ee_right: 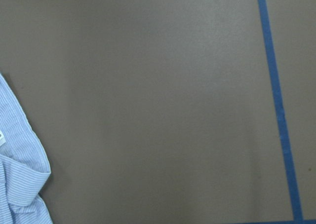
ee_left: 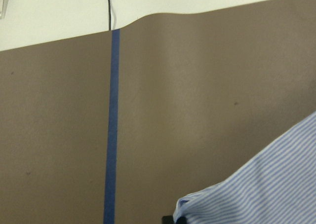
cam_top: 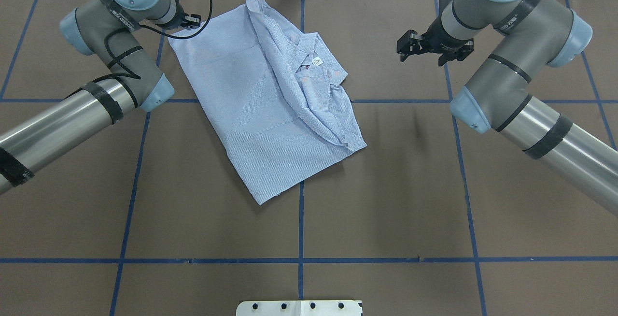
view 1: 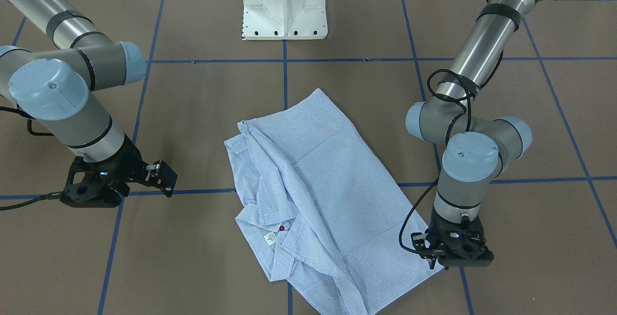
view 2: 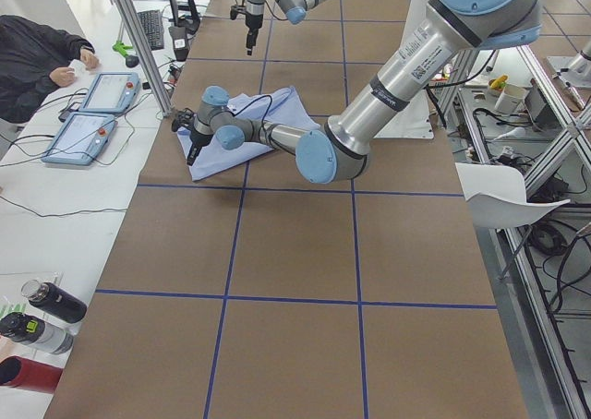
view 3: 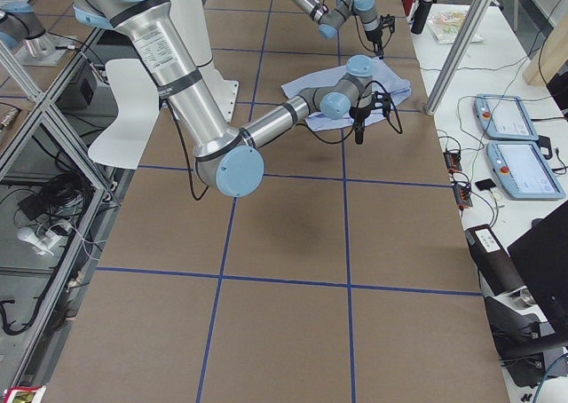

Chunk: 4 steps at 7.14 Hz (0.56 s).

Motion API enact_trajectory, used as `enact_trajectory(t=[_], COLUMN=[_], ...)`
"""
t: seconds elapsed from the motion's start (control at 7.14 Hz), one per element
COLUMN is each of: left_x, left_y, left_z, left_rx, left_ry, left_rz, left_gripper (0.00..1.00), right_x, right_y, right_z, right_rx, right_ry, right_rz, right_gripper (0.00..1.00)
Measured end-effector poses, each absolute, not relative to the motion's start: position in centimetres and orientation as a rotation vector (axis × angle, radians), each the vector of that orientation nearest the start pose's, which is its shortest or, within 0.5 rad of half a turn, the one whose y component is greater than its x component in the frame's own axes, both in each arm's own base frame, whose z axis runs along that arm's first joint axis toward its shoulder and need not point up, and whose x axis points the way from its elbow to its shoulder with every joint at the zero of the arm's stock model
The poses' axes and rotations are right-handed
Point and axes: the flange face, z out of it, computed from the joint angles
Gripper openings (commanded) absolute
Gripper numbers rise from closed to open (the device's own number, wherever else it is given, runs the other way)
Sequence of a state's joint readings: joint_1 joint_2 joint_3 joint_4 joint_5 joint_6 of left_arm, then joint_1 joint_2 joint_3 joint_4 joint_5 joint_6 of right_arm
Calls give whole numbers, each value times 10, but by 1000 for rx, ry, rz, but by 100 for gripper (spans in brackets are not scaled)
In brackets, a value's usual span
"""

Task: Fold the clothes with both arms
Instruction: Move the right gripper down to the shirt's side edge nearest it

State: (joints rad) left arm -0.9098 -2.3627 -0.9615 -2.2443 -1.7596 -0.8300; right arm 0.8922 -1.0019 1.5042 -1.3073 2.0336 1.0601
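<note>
Now: shirt (cam_top: 251,98) half-folded on table (cam_top: 386,185)

Left gripper (cam_top: 189,20) is down at shirt's far-left corner, touching cloth; can't tell whether it's clamped. Shirt lies centre, slightly skewed, collar (cam_top: 309,45) & neck label (cam_top: 316,61) showing, right side bunched. Right gripper (cam_top: 405,48) hangs well apart from shirt, fingers spread, nothing betw. them.
</note>
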Motion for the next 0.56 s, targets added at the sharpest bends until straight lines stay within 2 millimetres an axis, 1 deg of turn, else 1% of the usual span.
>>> enact_trajectory(t=[0.14, 0.28, 0.42, 0.56], left_x=[406, 395, 390, 388], left_y=[-708, -692, -683, -678], left_z=[382, 385, 388, 392], left_rx=[499, 498, 498, 495], left_ry=[761, 793, 806, 811], left_rz=[-59, -50, -47, -45], left_gripper=[100, 100, 100, 100], right_x=[-403, -435, -463, -484], right_y=[-591, -570, -547, -527], right_z=[313, 299, 289, 284], right_rx=[140, 123, 98, 66], right_ry=[-859, -864, -872, -873], right_rz=[229, 289, 349, 408], right_gripper=[98, 95, 89, 85])
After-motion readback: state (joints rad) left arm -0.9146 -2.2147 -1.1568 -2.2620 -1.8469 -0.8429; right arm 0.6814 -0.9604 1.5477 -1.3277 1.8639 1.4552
